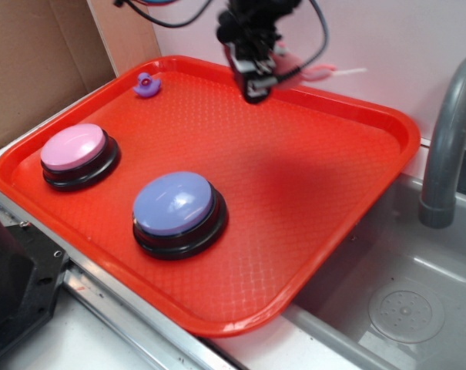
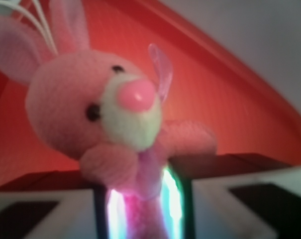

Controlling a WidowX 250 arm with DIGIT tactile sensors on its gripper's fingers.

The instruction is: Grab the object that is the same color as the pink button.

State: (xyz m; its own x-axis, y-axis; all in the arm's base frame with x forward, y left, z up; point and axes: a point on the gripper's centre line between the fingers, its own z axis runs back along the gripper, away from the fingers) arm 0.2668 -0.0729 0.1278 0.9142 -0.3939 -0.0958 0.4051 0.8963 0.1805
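Note:
The pink plush animal toy [image 2: 105,114] fills the wrist view, with long ears, a white-pink face and stubby arms; its body sits pinched between my fingers. In the exterior view my gripper [image 1: 256,83] hangs above the far edge of the red tray [image 1: 317,200], shut on the toy [image 1: 294,68], whose pink ear and pale cord stick out to the right. The pink button [image 1: 74,148], light pink dome on a black base, rests at the tray's left side, well away from my gripper.
A blue-lavender button [image 1: 174,203] stands on the tray's front middle. A tiny purple duck [image 1: 146,85] sits at the tray's far left corner. A sink basin [image 1: 402,301] and grey faucet [image 1: 448,139] lie right. Cardboard [image 1: 32,54] stands at the back left.

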